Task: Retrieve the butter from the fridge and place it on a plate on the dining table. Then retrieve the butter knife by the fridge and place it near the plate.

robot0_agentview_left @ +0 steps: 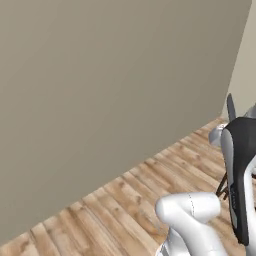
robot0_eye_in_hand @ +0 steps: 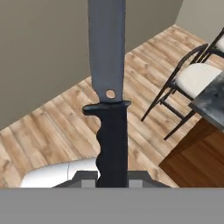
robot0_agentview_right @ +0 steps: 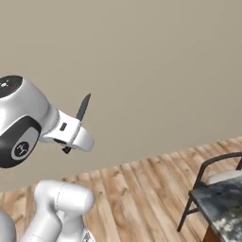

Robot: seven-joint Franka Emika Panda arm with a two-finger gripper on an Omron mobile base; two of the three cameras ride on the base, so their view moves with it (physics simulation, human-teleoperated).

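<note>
Wall point(robot0_agentview_left: 100, 90): plain beige, broad, behind everything in both base views
Floor point(robot0_agentview_left: 150, 200): light wood planks, running to the wall's foot
Bench point(robot0_eye_in_hand: 214, 103): black, grey-veined marble top over brown wood panel; one corner shows at the right of the hand view
Chair point(robot0_eye_in_hand: 190, 81): dark thin frame, pale seat; pushed against the bench's edge
Butter knife point(robot0_eye_in_hand: 109, 87): grey blade, black ribbed handle; blade points away from the wrist, up in the air, clear of the bench
Hand point(robot0_eye_in_hand: 111, 177): shut tight on the knife's handle

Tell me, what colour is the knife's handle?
Black, under a grey blade; the knife shows best in the hand view.
</note>
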